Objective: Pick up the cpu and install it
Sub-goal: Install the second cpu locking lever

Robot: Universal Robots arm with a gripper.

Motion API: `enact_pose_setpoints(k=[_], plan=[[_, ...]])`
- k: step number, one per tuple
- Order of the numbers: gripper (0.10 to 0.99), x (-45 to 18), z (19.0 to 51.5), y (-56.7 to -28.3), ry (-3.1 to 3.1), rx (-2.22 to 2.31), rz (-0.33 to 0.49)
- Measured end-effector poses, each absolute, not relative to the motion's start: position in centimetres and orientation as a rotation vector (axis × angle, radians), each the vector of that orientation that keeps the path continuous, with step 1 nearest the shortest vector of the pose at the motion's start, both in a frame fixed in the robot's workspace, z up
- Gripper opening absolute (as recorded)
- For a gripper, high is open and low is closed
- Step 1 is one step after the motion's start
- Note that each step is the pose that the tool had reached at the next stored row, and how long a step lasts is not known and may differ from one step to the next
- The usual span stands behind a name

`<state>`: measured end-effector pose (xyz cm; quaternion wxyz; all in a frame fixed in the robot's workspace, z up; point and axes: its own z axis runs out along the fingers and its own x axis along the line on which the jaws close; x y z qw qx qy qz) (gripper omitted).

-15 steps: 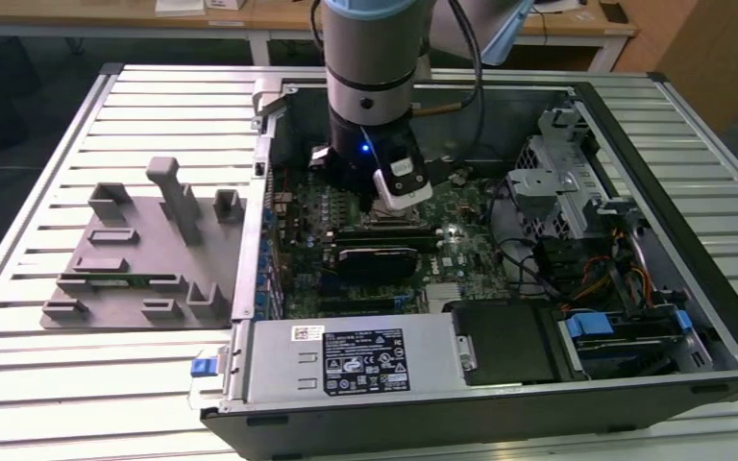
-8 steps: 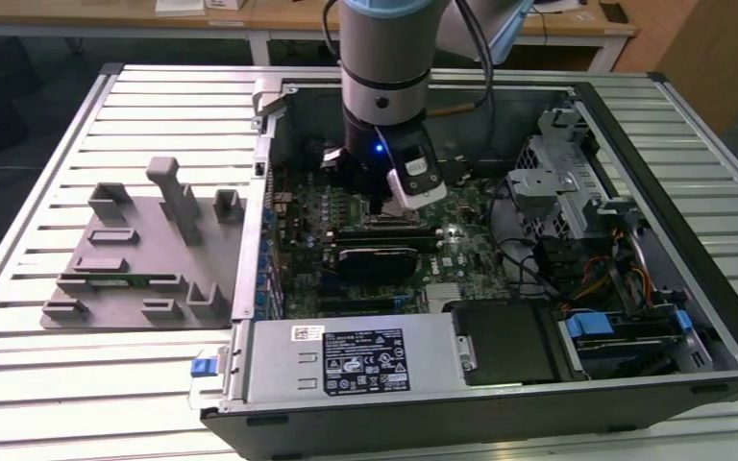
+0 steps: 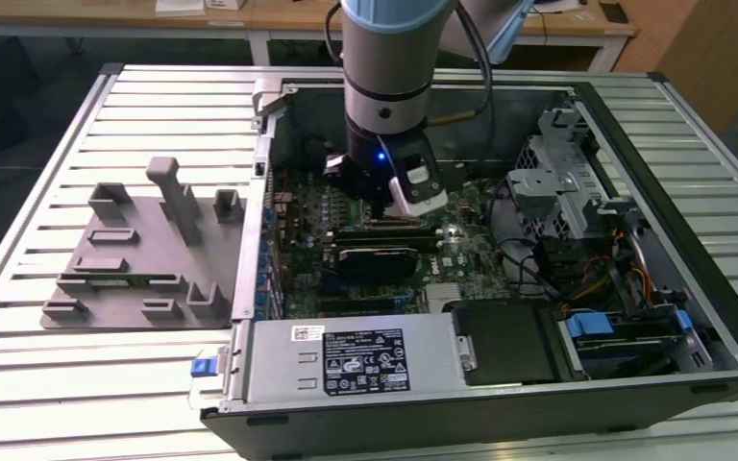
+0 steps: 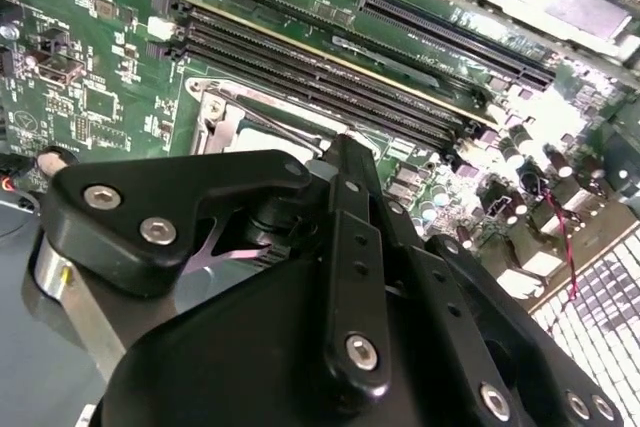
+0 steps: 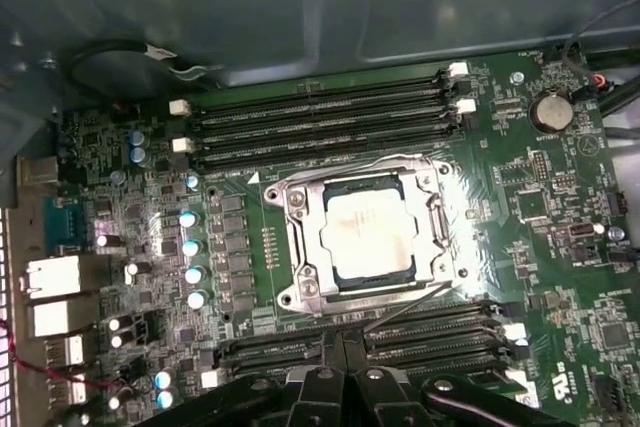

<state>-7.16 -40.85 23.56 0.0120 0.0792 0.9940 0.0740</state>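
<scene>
We see the cpu (image 5: 368,235) lying flat in its shiny socket (image 5: 300,247) on the green motherboard (image 5: 560,247), the gripper (image 5: 340,379) low over it, shut, whether on anything or not we cannot tell.

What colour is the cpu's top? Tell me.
Pale silvery-grey: the cpu sits in its socket, clearest in the first wrist view.

Black claw (image 4: 345,162) over green motherboard (image 4: 90,57), memory slots (image 4: 330,72) beyond
</scene>
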Motion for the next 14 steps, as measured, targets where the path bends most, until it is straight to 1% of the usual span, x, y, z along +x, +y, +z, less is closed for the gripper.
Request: enact_pose_setpoints(k=[6, 11, 14], plan=[[0.106, -7.3, 23.1, -41.1, 3.098, 0.248, 0.28], [0.106, -7.6, 22.7, -41.9, 3.097, 0.248, 0.304], [0.106, -7.8, 22.6, -42.4, 3.095, 0.249, 0.333]])
